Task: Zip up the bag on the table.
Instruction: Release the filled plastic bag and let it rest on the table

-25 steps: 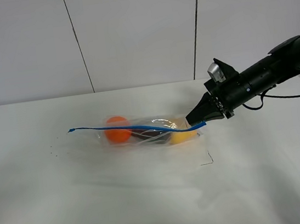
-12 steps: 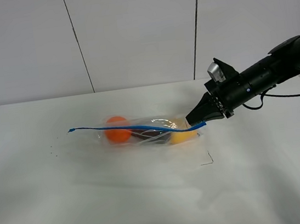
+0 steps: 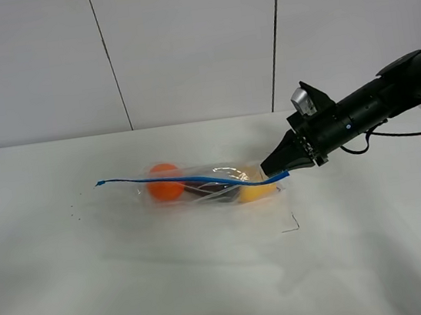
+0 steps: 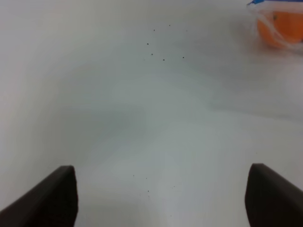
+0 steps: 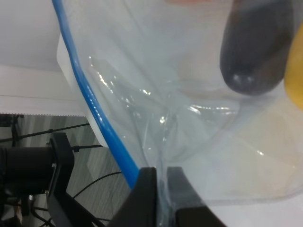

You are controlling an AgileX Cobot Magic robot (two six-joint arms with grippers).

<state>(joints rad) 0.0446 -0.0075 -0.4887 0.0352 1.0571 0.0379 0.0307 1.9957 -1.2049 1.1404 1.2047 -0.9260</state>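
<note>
At the bag's [image 3: 206, 185] right end, nothing has changed: right jaws stay clenched on the plastic by its zipper [image 5: 102, 125], zipping stalled; left jaws released.

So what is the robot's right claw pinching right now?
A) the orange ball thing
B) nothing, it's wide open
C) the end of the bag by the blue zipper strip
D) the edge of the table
C: the right gripper is closed on the end of the bag, right where the blue zipper strip runs just left of its fingers in the right wrist view.
</note>
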